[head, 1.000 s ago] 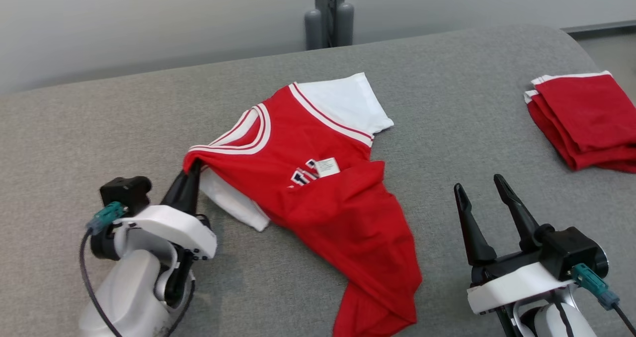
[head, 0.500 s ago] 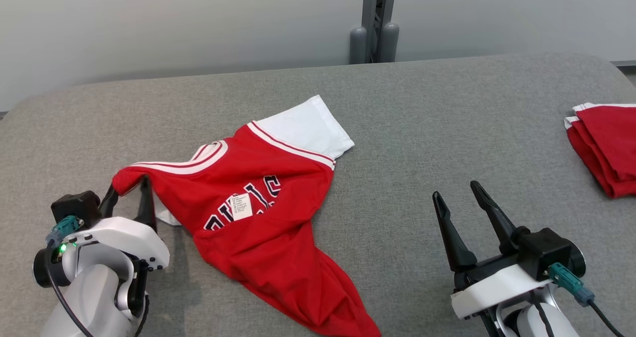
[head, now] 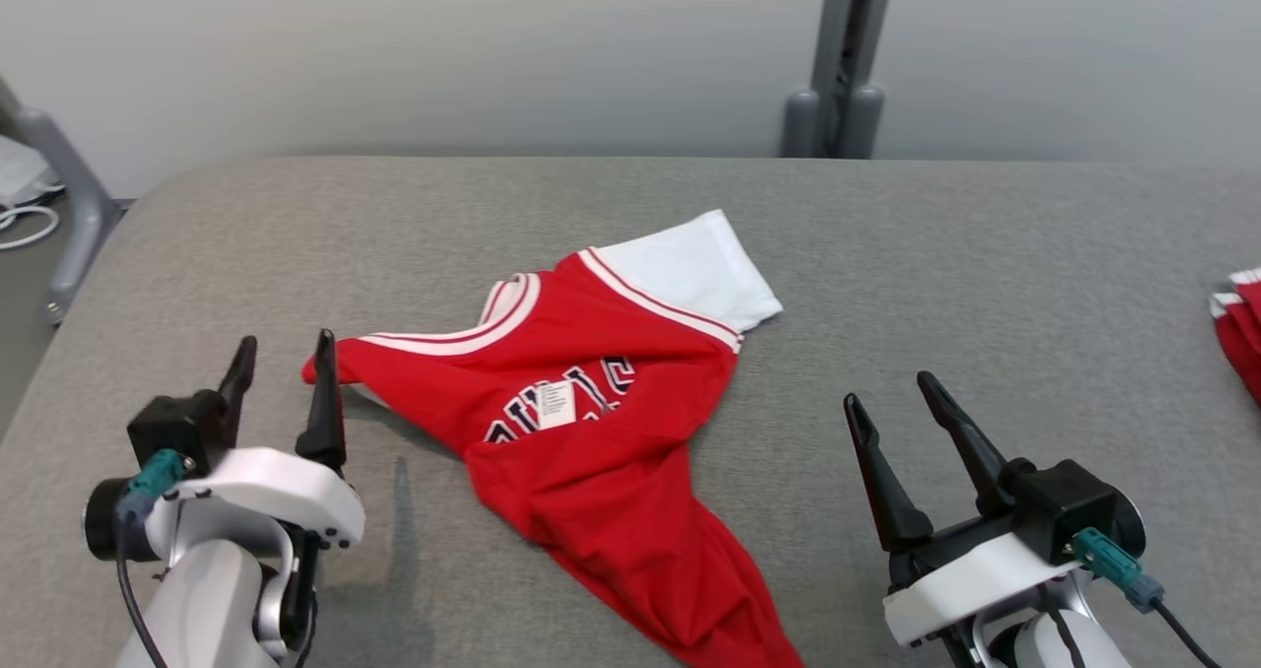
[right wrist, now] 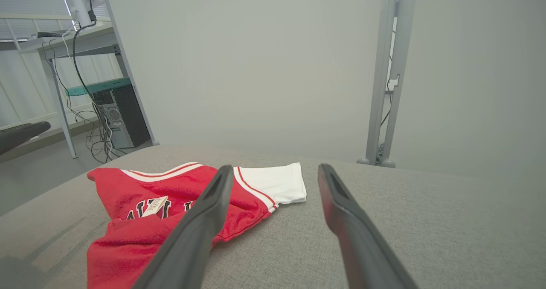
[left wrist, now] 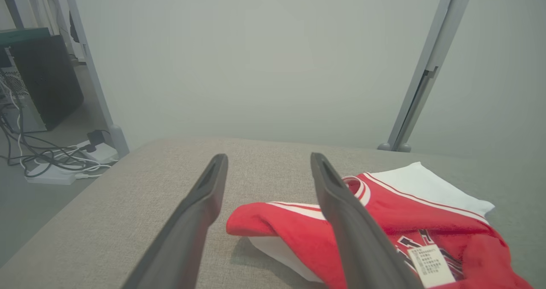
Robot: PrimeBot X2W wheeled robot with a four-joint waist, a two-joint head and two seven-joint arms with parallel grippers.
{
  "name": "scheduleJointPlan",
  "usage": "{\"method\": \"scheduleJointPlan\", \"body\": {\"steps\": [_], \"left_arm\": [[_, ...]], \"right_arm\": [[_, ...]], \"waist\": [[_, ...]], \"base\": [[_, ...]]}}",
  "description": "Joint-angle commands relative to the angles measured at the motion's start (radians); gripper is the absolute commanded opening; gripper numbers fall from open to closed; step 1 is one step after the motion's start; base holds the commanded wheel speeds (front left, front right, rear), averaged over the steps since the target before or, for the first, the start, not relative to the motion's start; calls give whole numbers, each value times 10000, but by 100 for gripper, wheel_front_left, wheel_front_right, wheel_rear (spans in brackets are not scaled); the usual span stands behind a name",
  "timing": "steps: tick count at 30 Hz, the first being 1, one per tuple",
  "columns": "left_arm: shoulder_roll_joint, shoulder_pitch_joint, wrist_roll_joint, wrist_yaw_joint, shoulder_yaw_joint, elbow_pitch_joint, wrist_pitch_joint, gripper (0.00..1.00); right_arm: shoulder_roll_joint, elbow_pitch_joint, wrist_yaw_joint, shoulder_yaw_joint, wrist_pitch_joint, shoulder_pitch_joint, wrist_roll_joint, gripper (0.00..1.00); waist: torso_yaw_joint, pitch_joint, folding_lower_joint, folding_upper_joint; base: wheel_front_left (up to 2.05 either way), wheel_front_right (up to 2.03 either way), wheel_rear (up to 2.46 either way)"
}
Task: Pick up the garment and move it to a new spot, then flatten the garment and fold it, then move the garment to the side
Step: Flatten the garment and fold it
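One grey fabric bench, pale wall, metal post, crumpled red-and-white garment, left pincer and right pincer agape, empty.

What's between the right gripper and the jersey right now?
Only bare grey table surface lies between the right gripper and the red jersey. The head view shows the gap plainly.
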Motion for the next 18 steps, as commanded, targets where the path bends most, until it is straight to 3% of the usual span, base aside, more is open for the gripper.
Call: {"method": "scheduleJointPlan", "body": {"steps": [1, 9, 18], "left_arm": [[-45, 263, 194, -104, 45, -278, -41, 100], [-677, 1734, 847, -470, 141, -1546, -30, 100], [-1386, 2655, 1354, -780, 347, -2011, -31, 100]], "right_arm": [[-69, 48, -8, 69, 71, 106, 67, 100], [-151, 253, -8, 423, 239, 138, 229, 100], [-443, 645, -8, 859, 636, -305, 330, 100]], "waist": [[409, -105, 0, 0], [1368, -231, 0, 0], [2190, -268, 0, 0]], "base": [[0, 0, 0], [0, 0, 0], [0, 0, 0]]}}
